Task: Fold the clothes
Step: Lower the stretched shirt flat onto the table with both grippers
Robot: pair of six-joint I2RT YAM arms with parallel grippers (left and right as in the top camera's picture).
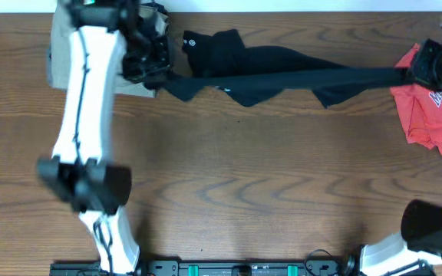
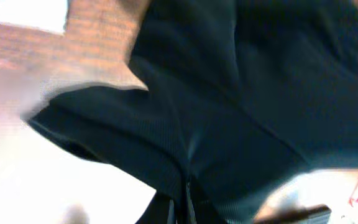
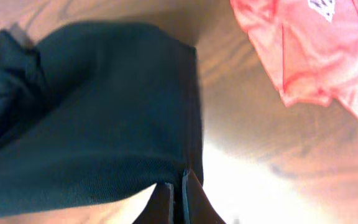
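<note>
Overhead, the black shirt hangs stretched in a long band across the far side of the table, held up at each end. Its upper edge runs taut and nearly straight from one arm to the other, while loose folds sag below it toward the wood. A bunched part of the shirt sits near the left end, with a small white logo mark showing on it.

The left fingers are at the shirt's left end. In the left wrist view they are pressed together on the dark fabric, which fills most of that picture; the rest of it is blurred. The white left arm reaches from the near edge up to that corner, and a tan cloth lies partly under it at the far left.

The right fingers hold the opposite end. The right wrist view shows them pinched shut on a folded edge of the shirt, which spreads away from them above the wood.

A red T-shirt with white lettering lies crumpled at the far right of the table, just beside the right fingers and below the taut end of the black shirt; it also shows in the right wrist view.
</note>
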